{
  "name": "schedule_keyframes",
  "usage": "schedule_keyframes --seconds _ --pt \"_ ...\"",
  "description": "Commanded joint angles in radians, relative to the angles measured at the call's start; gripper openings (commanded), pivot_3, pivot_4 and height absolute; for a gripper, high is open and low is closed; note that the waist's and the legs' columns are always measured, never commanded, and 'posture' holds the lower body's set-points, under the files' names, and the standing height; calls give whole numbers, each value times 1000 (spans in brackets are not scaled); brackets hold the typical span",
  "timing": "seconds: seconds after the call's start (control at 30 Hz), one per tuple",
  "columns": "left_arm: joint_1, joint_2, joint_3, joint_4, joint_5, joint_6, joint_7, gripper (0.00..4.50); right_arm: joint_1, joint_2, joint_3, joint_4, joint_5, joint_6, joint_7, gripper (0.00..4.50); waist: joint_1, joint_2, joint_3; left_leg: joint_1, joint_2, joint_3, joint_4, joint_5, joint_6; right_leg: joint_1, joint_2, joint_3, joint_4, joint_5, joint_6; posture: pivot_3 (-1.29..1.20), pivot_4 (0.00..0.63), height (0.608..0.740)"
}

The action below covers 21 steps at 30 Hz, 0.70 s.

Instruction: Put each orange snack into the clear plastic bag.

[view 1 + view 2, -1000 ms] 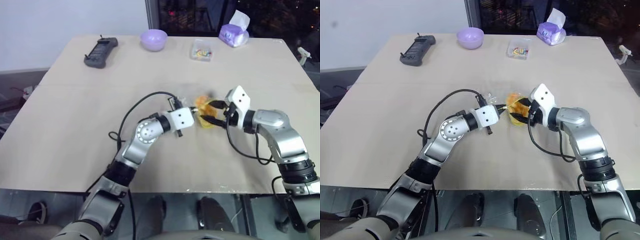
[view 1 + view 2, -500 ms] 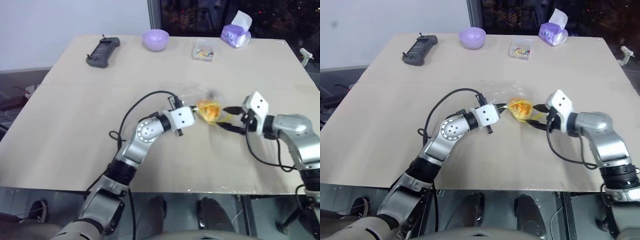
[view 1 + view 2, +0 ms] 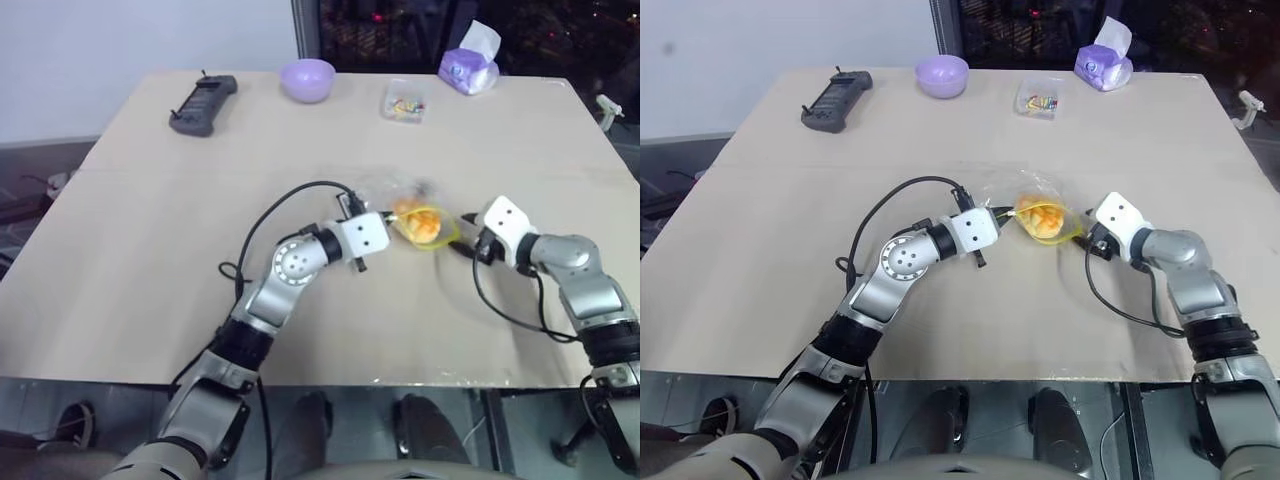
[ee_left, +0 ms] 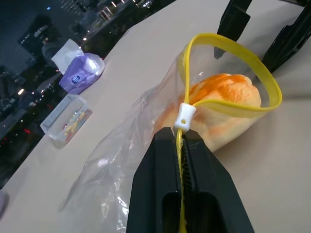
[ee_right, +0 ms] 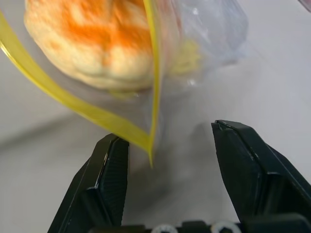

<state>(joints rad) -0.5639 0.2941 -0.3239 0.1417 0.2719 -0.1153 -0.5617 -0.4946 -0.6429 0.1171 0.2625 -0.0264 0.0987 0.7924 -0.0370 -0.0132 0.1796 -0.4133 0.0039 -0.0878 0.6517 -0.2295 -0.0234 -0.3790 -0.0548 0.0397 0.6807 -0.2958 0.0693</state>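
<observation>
Your left gripper (image 4: 182, 145) has its jaws clamped on the yellow strip of the bag (image 4: 146, 126), mouth open above the desk (image 3: 150, 200). The bun (image 4: 223, 104) sits inside. Your right gripper (image 5: 167, 165) is just beside the mouth, jaws wide and empty.

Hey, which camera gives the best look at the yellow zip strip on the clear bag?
The left wrist view: the yellow zip strip loops wide open around the orange snack, with the left gripper pinching it below the white slider. The right wrist view shows only one corner of it; the head views show it small.
</observation>
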Motion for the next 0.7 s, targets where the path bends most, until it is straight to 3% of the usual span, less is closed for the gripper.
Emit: schedule_keyframes --seconds 0.03,0.07,0.13,0.2,0.27,0.5,0.7 --pt "-8 -5 8 -21 -6 -10 14 0 -28 12 -3 31 -16 -47 -21 2964 0 0 0 0 0 0 0 0 0 0 0 0 0 0 0 0 150 736" --pt "-8 -4 8 -21 -6 -10 16 0 -31 13 -3 40 -22 -58 -24 2425 0 0 0 0 0 0 0 0 0 0 0 0 0 0 0 0 150 736" --pt "-7 -3 10 -21 -6 -9 17 0 -35 16 -6 50 -21 -70 -21 1808 0 0 0 0 0 0 0 0 0 0 0 0 0 0 0 0 150 736" --pt "-6 -2 11 -21 -6 -9 19 0 -37 16 -8 56 -21 -77 -16 737 0 0 0 0 0 0 0 0 0 0 0 0 0 0 0 0 150 736" --pt "-7 -1 12 -19 -6 -8 20 0 -38 14 -7 59 -23 -83 -11 43 0 0 0 0 0 0 0 0 0 0 0 0 0 0 0 0 150 736" --pt "-39 7 34 19 7 -8 59 0 -90 2 -42 64 -31 -94 -58 43 -2 0 0 0 0 0 0 0 0 0 0 0 0 0 0 0 150 736" --pt "-288 -4 127 199 2 -63 226 0 -303 -24 -125 99 -35 -136 -185 43 -1 1 2 -1 -1 0 1 0 0 -3 0 0 4 0 0 0 150 736"
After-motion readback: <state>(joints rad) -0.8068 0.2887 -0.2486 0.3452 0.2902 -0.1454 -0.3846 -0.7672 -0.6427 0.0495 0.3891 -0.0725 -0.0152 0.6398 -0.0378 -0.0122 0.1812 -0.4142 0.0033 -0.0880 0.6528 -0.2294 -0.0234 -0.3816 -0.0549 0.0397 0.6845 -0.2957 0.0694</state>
